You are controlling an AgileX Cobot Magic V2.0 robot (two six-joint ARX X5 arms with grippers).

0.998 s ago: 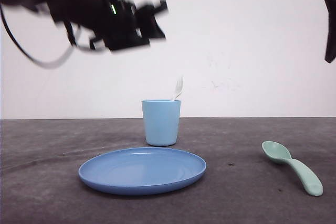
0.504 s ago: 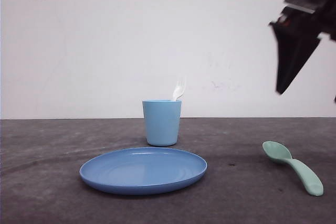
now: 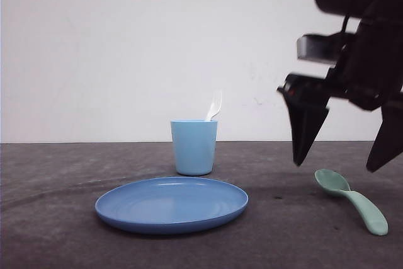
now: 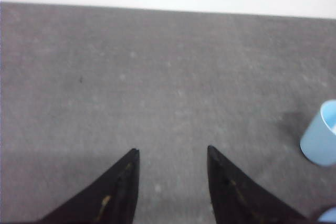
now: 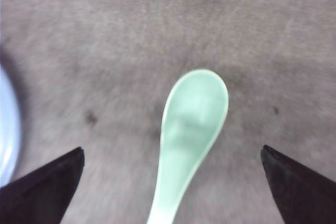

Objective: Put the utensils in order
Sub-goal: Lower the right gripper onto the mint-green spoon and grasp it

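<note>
A: Hanging over the spoon (image 3: pixel 352 200), the right gripper (image 3: pixel 343 165) has its fingers spread wide, nothing between them. Its tips are above the table (image 3: pixel 63 218) and not touching it.

B: Where is the spoon against those fingers?

A: Below the gap, bowl pointing away from the wrist. In the right wrist view the spoon (image 5: pixel 190 135) lies midway between the two tips, clear of both.

B: And the fork?

A: The fork (image 3: pixel 214 106) stands tines up in the cup (image 3: pixel 194 147), well off to the gripper's left, behind the plate (image 3: pixel 171 204).

B: Left gripper?

A: The left gripper (image 4: pixel 173 153) is parted and empty over bare table, the cup (image 4: pixel 321 141) off to one side.

B: Any writing?

A: None I can read.
</note>
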